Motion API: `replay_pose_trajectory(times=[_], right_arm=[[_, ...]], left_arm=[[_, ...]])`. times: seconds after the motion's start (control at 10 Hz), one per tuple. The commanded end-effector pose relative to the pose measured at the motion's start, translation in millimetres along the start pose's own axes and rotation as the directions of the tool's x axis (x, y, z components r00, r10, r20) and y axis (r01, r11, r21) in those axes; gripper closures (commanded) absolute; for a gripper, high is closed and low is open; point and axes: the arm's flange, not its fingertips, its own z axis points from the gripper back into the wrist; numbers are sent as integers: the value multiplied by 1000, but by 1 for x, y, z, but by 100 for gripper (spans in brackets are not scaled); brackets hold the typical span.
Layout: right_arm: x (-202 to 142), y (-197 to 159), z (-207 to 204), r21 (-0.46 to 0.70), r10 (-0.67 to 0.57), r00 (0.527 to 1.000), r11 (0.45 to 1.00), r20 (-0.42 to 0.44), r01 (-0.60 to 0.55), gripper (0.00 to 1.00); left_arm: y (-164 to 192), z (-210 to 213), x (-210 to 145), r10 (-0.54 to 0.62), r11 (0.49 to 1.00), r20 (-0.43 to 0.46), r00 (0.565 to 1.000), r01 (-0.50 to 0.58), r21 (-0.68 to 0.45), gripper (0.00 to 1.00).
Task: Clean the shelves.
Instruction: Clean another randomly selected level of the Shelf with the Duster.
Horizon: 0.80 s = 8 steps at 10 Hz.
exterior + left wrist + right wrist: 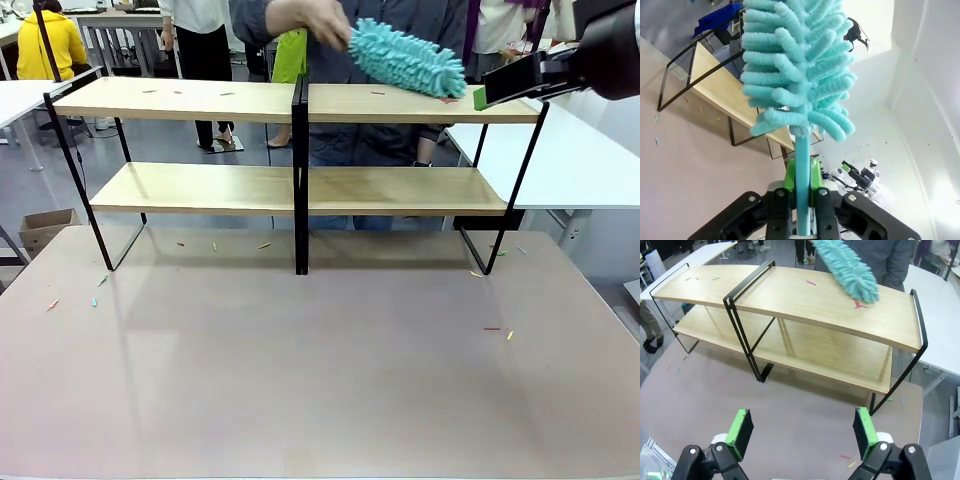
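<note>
The shelves (200, 100) stand on the brown tabletop, four wooden boards in black frames. A person's hand (320, 20) holds a teal duster (405, 60) over the right top board, close to a red scrap (858, 303). That duster (845, 270) and the shelves (805, 305) lie ahead of my right gripper (802, 432), which is open and empty. My right gripper (500, 85) hovers at the rack's upper right end. My left gripper (802, 200) is shut on the handle of another teal duster (795, 65), held roughly level, with the shelves (715, 80) farther off.
Small coloured scraps lie on the brown tabletop (300, 380) and on the left top board. White tables (580, 160) flank the rack, a cardboard box (45, 228) sits on the floor at left, and people stand behind.
</note>
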Motion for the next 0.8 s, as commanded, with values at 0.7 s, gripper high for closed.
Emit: replay_pose_trajectory(times=[0.7], right_arm=[[1, 0, 0, 2, -2, 1000, 1000, 2, 2, 0]], left_arm=[[-25, -20, -72, -136, 990, -394, 909, 113, -81, 87]])
